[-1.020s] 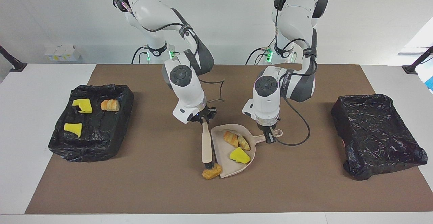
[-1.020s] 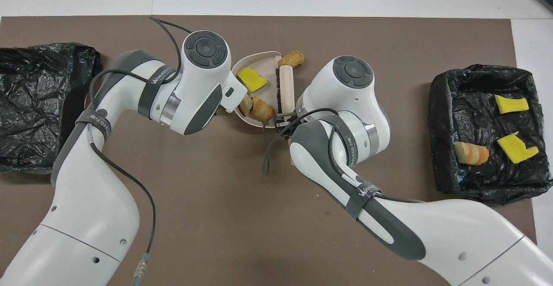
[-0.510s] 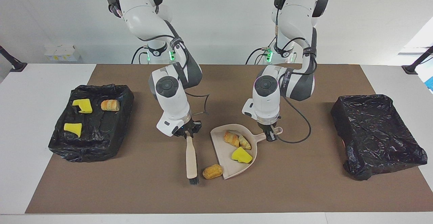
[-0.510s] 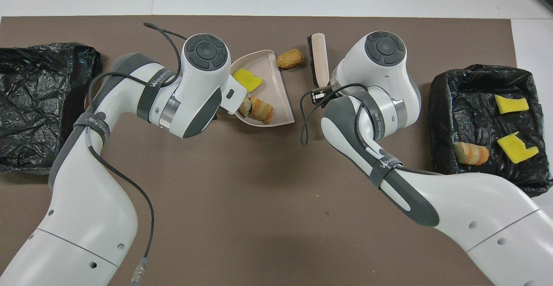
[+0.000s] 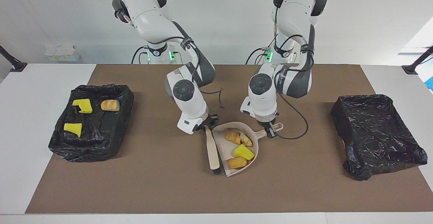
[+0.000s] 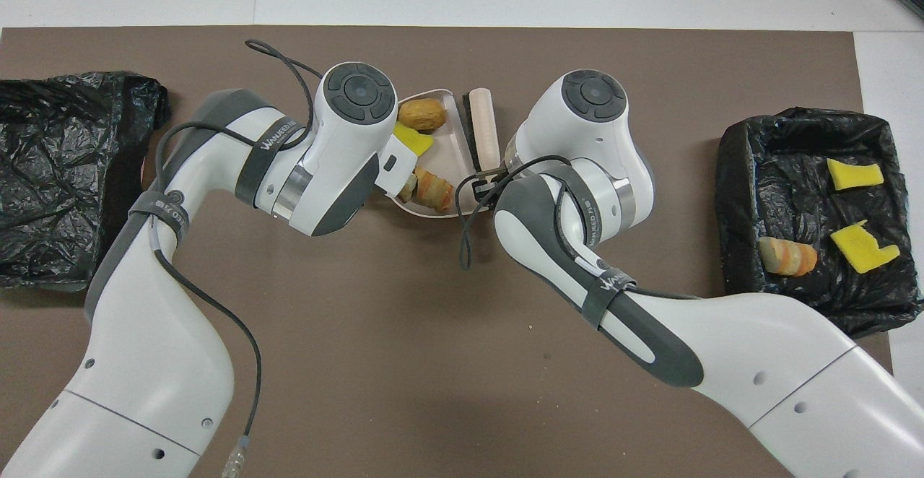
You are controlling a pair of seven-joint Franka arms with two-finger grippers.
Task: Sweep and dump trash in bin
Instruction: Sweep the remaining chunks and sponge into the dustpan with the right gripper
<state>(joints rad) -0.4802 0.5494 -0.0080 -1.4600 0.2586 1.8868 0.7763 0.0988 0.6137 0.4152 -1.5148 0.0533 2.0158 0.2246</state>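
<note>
The beige dustpan lies mid-mat and holds several trash scraps: two bread chunks, a yellow sponge piece and an orange bread chunk at its mouth. My left gripper is shut on the dustpan's handle. My right gripper is shut on a beige brush, which lies along the pan's open edge, bristles on the mat. In the overhead view the dustpan, the brush and the orange chunk show between the two wrists, which hide the left gripper and part of the right one.
A black-lined bin at the right arm's end holds two yellow sponge pieces and a bread piece. A second black-lined bin stands at the left arm's end. A brown mat covers the table.
The right gripper swung the brush away, then back against the pan's edge. The orange chunk went from the mat into the pan. The pan shifted slightly toward the robots.
</note>
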